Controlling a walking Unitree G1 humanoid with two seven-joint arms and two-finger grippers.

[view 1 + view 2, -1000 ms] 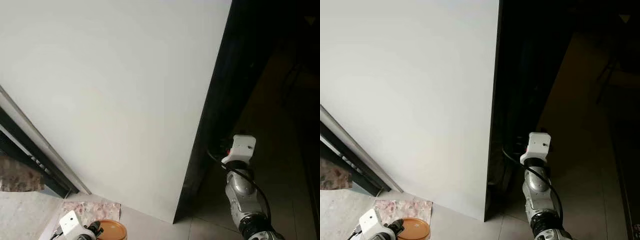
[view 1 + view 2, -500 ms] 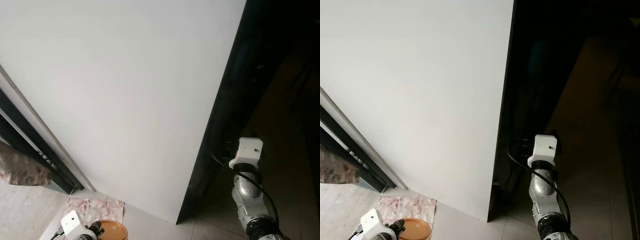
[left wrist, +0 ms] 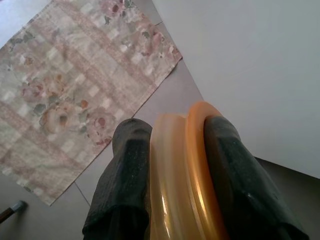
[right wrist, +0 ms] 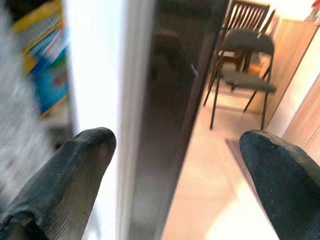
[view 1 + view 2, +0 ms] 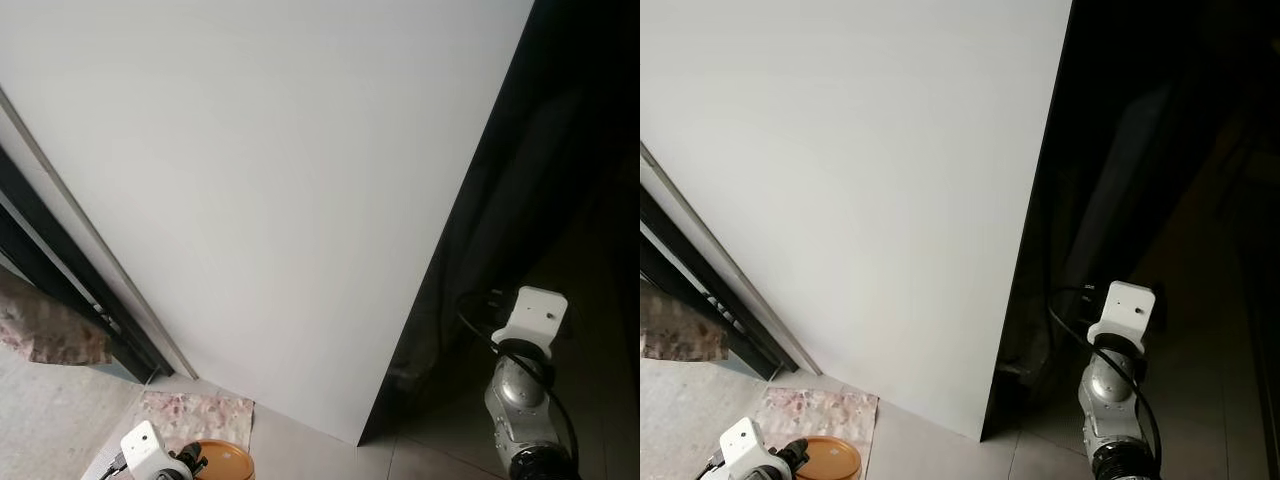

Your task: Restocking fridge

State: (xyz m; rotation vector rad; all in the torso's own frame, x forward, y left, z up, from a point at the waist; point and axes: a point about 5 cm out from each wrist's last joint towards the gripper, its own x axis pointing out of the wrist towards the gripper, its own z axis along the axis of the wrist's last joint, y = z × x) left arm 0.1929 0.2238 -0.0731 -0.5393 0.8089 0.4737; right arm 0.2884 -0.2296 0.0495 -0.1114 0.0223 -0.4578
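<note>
From the left eye, the fridge's broad white side wall (image 5: pixel 270 200) stands across the robot's path, its dark edge running down to the tiled floor (image 5: pixel 290 450); the left gripper (image 5: pixel 190 462) hangs low by a flowered mat (image 5: pixel 195 415) with an orange bowl (image 5: pixel 225 462) in it, and the right arm (image 5: pixel 520 400) reaches up just beside the wall's dark edge. The right eye gives the same layout, with the right arm's white wrist box (image 5: pixel 1123 310) close to the black side of the door. In the left wrist view the two black fingers (image 3: pixel 127 170) pinch the bowl's rim on edge above the mat; held this thinly, the bowl could swivel or slip out if the arm swings as the robot steps. In the right wrist view the right gripper (image 4: pixel 175 165) has its fingers spread wide astride the door's edge, shelves with a blue and yellow package (image 4: pixel 42 55) blurred on one side, chairs (image 4: pixel 245 65) on the other. If the door swings or the robot leans, a finger could catch or skid off the edge.
</note>
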